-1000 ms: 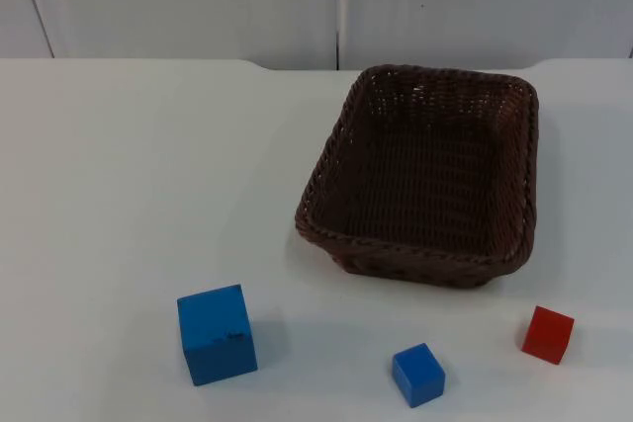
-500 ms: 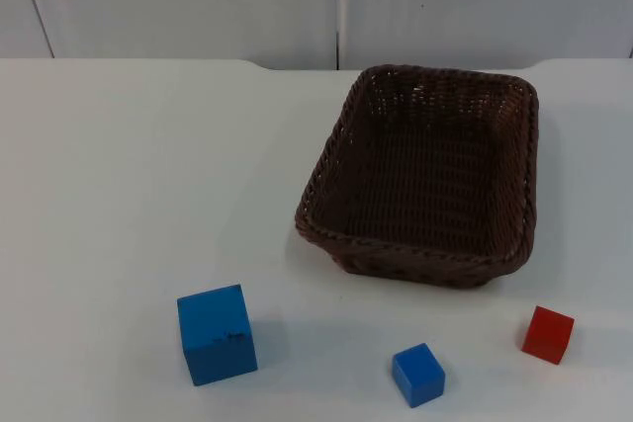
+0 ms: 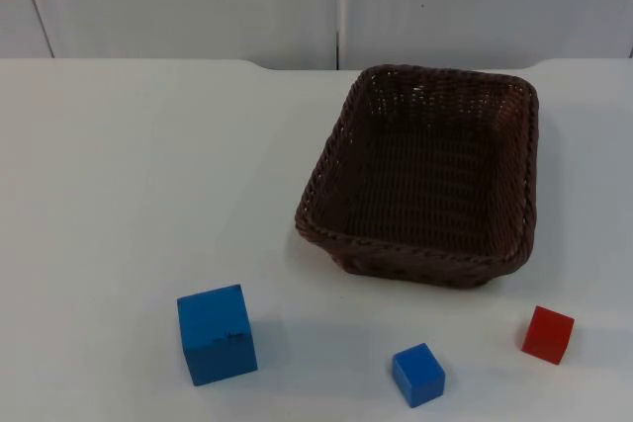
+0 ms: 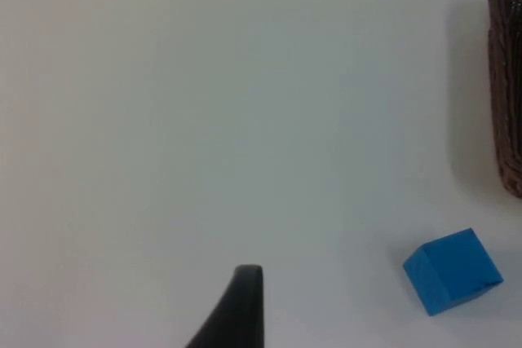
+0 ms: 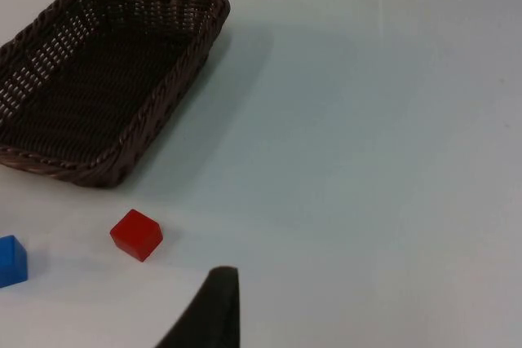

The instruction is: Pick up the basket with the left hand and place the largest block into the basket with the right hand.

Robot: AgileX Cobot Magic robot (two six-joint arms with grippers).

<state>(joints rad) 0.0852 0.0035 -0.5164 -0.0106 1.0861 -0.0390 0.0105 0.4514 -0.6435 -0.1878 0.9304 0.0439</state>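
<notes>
Nothing is done yet: you see the basket [image 3: 425,175] at the top view's centre-right and the big blue block [image 3: 217,333] at lower left, both untouched on the worktop [image 3: 148,175]. The left pincer is moving, the right one waits; you cannot tell either's opening.

The white table top [image 3: 138,175] carries a dark brown wicker basket [image 3: 427,175] lying flat, well beyond the right fingertip [image 5: 214,307]. A large blue block [image 3: 217,333], a small blue block [image 3: 417,375] and a small red block [image 3: 548,333] sit apart on it; the red one lies near that fingertip, the large blue one off beside the left fingertip [image 4: 243,307].
</notes>
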